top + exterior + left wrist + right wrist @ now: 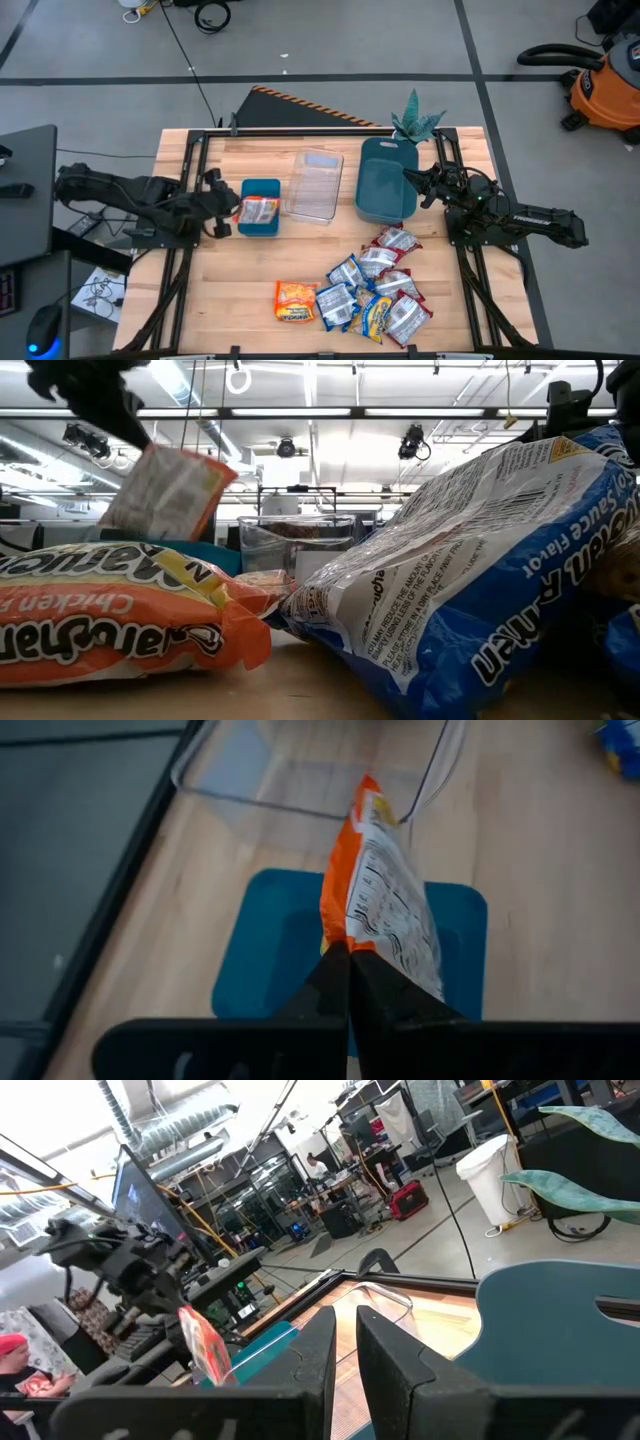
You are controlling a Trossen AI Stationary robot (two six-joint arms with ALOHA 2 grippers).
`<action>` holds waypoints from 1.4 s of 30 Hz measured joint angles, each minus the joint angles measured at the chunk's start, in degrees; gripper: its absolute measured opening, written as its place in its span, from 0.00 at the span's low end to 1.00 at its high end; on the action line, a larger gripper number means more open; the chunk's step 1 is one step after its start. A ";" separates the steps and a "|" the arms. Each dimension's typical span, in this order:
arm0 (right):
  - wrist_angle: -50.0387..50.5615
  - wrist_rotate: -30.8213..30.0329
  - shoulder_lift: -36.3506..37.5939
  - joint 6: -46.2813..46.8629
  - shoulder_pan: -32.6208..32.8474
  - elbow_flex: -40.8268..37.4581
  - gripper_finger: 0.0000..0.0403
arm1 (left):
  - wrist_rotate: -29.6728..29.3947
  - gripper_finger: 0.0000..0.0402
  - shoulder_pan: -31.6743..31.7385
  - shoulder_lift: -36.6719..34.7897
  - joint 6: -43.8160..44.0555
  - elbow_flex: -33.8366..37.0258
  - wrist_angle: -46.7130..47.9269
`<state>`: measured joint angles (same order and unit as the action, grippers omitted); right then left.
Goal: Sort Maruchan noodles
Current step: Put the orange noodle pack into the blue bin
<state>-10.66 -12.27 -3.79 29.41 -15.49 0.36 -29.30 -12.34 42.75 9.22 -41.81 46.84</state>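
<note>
holding the orange packet [385,905] pinched over the small teal bin [260,208], the left tool [348,958] is needing a centred, low release, while the right tool [345,1330] is waiting barely parted by the big bin [386,180].

Both arms are matte black all over, chunky jointed segments, kinda lumpy where the cabling bunches up. The left gripper [349,982] has flat, dark, wedge-shaped fingers. The right gripper [345,1342] fingers look like thick, blunt black slabs, plain, no markings I can make out.
</note>
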 joint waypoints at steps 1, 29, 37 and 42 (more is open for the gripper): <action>0.00 0.00 0.02 0.00 0.00 0.02 0.12 | 0.87 0.00 1.08 -0.05 -0.05 1.20 -1.28; 0.00 0.01 0.01 0.00 0.02 0.01 0.12 | 16.15 0.10 13.24 -0.01 12.32 9.49 -5.02; 0.00 0.01 0.02 0.00 0.01 0.02 0.12 | 8.57 0.33 13.57 -0.01 9.39 5.88 -4.11; 0.01 0.01 0.01 0.00 0.01 0.01 0.12 | -0.35 0.35 13.50 -0.03 5.95 0.29 -3.36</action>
<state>-10.64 -12.26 -3.78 29.41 -15.48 0.37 -29.65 1.16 42.72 15.18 -41.51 43.47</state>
